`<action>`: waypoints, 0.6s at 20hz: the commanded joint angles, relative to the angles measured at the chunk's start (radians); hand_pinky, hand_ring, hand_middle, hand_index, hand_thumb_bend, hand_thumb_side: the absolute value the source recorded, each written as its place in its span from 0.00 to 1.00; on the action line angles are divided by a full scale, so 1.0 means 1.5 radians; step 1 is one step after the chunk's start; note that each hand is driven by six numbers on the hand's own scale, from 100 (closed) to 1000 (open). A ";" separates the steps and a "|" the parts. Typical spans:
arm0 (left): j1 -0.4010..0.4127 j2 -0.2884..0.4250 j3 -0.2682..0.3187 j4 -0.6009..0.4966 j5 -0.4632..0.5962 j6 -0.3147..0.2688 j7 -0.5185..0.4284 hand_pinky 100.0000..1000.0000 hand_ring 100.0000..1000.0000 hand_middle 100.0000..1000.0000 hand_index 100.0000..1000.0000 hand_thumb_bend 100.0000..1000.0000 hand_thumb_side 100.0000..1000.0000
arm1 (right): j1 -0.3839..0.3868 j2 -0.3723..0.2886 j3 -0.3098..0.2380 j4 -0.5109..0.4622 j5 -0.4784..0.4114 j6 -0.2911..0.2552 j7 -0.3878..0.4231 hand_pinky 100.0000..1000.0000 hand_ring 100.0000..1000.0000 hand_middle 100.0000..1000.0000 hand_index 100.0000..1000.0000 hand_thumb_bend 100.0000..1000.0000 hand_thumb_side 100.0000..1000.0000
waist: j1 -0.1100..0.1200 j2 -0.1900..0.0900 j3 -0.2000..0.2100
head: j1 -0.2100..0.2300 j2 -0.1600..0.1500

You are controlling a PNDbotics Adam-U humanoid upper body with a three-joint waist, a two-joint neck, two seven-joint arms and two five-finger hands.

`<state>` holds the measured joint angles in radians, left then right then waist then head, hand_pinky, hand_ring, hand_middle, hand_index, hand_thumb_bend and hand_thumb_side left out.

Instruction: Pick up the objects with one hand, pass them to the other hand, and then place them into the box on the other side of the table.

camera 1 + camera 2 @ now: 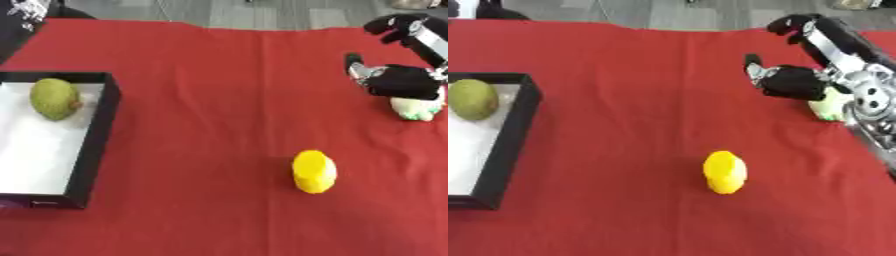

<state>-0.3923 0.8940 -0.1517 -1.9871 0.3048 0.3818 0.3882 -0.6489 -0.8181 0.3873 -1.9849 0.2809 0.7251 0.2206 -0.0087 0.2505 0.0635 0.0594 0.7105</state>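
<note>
2 loose objects on red cloth [227, 100]: yellow object [314, 171] near 5 o'clock, pale object [415, 108] at 3 o'clock under right hand [398, 80]. Fingers arched over it, closure unclear. Probably light, lumpy; grasp across midsection. Green fruit [54, 98] inside box [96, 145] at 9 o'clock.

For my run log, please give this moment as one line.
right hand: over pale object, grasp unclear | yellow object: on cloth | green fruit: in box
</note>
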 commanded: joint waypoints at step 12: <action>-0.021 -0.011 0.007 -0.009 0.013 0.000 0.017 0.78 0.70 0.56 0.69 0.00 0.65 | -0.009 -0.152 -0.082 0.119 -0.030 -0.053 0.226 0.98 0.92 0.89 0.92 0.34 0.39 | -0.010 0.001 0.006 | -0.025 -0.015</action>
<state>-0.4090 0.8564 -0.1516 -1.9871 0.3216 0.3796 0.4106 -0.6466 -1.0006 0.2861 -1.8297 0.2274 0.6513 0.5181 -0.0113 0.2516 0.0709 0.0265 0.6998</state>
